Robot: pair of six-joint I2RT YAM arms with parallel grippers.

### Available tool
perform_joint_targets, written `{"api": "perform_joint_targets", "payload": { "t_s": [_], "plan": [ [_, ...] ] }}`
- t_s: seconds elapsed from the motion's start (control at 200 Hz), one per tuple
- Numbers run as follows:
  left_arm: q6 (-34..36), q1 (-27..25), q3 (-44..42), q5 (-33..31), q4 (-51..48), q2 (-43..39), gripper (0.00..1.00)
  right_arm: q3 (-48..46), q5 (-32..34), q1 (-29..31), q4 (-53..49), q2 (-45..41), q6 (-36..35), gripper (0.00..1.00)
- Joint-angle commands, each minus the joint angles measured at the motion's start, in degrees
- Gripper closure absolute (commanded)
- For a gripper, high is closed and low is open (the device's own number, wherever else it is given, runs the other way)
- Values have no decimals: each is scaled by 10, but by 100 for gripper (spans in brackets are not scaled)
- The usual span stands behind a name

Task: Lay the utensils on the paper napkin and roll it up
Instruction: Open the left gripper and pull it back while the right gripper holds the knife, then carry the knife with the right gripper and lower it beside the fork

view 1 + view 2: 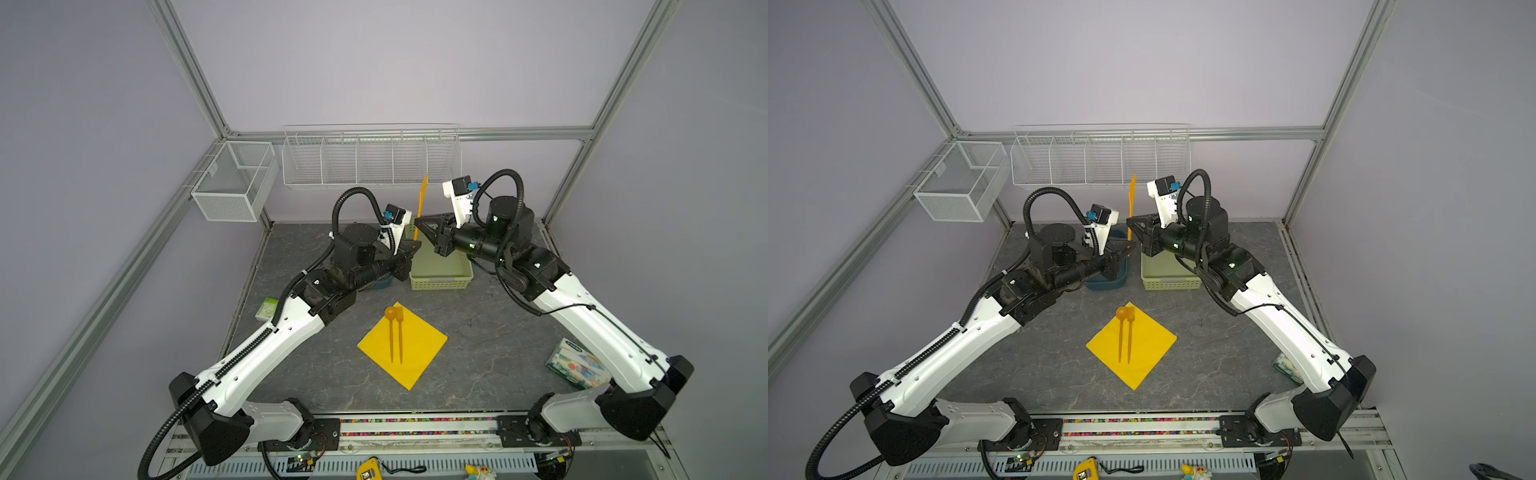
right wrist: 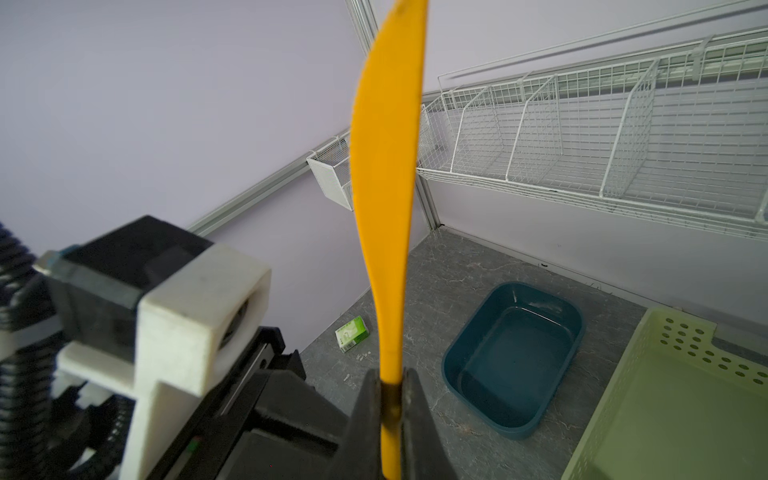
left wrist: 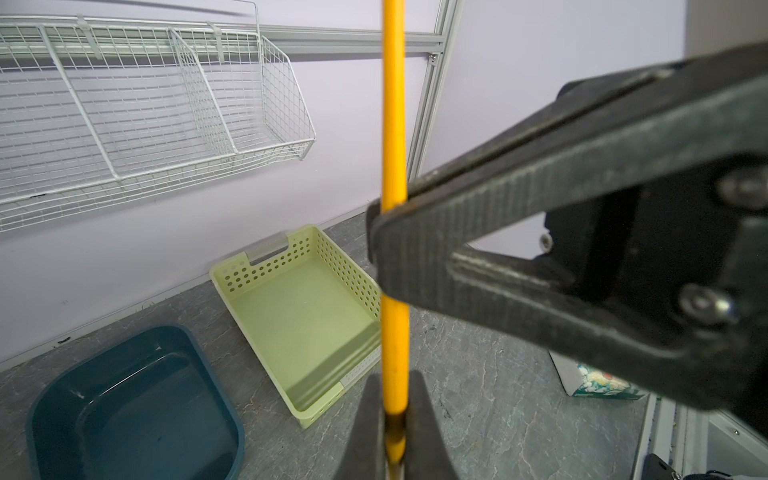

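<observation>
The yellow paper napkin [image 1: 417, 357] [image 1: 1148, 357] lies as a diamond at the table's middle. On it, side by side, lie an orange spoon [image 1: 390, 332] [image 1: 1121, 332] and fork [image 1: 400, 336] [image 1: 1130, 336]. The third utensil, an orange knife [image 1: 421, 199] [image 1: 1132, 195] [image 3: 392, 124] [image 2: 386, 166], stands upright in the air at the back. My left gripper [image 1: 414, 246] [image 1: 1131, 248] [image 3: 394, 401] is shut on its lower end. My right gripper [image 1: 417, 222] [image 1: 1129, 222] [image 2: 391, 392] is shut on the handle just above.
A pale green basket [image 1: 440, 279] [image 3: 299, 307] and a dark blue tub [image 1: 1106, 283] [image 2: 515, 357] sit below the grippers. A tissue pack [image 1: 575, 365] lies at the right, a green-white packet [image 1: 266, 309] at the left. A wire shelf [image 1: 370, 162] and mesh basket [image 1: 232, 183] hang on the walls.
</observation>
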Motion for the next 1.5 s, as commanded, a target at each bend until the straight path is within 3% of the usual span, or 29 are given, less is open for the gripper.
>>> {"api": "perform_joint_targets", "payload": {
  "t_s": [0.0, 0.045, 0.18, 0.36, 0.585, 0.76, 0.9, 1.085, 1.495],
  "plan": [
    [-6, 0, 23, 11, -3, 1, 100, 11, -12, 5, 17, -2, 4, 93],
    [-6, -1, 26, 21, -4, 2, 100, 13, -10, 4, 13, -1, 4, 93],
    [-5, -1, 25, 47, -9, -2, 83, 21, 5, 4, -20, 0, 1, 93],
    [-13, 2, 23, 12, -49, -19, 75, 37, 47, 5, -96, 5, -7, 93],
    [-19, 20, 4, 13, -81, -47, 75, 57, 89, 9, -207, 16, -4, 93],
    [-29, 72, -34, 21, -98, -86, 74, 53, 108, 18, -278, 30, 26, 93],
    [-36, 128, -74, 38, -114, -118, 75, 16, 137, 39, -292, 37, 63, 93],
    [-26, 170, -117, 29, -135, -158, 75, -52, 111, 64, -266, 53, 128, 93],
    [16, 177, -179, -19, -122, -160, 76, -90, 127, 107, -289, 165, 234, 93]
  ]
}}
